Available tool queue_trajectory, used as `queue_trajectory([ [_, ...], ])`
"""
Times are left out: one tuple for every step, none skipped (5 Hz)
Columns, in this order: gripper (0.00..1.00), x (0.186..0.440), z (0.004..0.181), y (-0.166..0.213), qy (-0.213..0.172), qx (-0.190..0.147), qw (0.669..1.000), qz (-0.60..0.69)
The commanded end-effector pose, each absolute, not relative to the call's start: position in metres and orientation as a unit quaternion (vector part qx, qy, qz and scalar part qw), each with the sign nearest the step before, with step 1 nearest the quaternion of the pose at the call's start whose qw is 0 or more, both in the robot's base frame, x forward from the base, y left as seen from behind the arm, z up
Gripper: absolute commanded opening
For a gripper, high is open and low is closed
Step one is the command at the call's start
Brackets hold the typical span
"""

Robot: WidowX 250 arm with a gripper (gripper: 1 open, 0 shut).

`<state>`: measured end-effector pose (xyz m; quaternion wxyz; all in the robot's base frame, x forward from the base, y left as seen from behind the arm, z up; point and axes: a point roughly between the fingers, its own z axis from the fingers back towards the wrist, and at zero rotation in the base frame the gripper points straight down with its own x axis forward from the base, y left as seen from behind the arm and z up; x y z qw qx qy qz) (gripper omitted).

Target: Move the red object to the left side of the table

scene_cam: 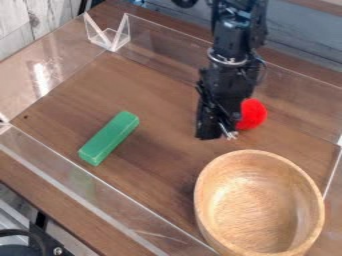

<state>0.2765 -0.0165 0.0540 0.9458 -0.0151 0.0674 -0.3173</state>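
The red object (251,112), a small round bright-red ball, lies on the dark wood table (160,95) right of centre. My black gripper (215,131) points straight down with its tips at the tabletop, just left of the ball. Its jaws look shut with nothing between them. The arm's body hides the ball's left edge, so whether the two touch I cannot tell.
A green rectangular block (108,137) lies on the left half of the table. A round light wooden bowl (261,205) sits at the front right. Low clear acrylic walls (80,185) border the tabletop, and a clear stand (107,32) rises at the back left corner.
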Motion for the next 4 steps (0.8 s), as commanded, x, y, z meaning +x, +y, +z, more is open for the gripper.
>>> queue_trajectory([
  [0.00,0.292,0.070,0.003,0.037,0.000,0.957,-0.288],
  [0.00,0.302,0.074,0.027,0.028,0.006,0.971,-0.236],
  [0.00,0.315,0.086,0.043,0.016,0.012,0.978,-0.207],
  [0.00,0.324,0.091,0.038,0.008,0.011,0.977,-0.211],
])
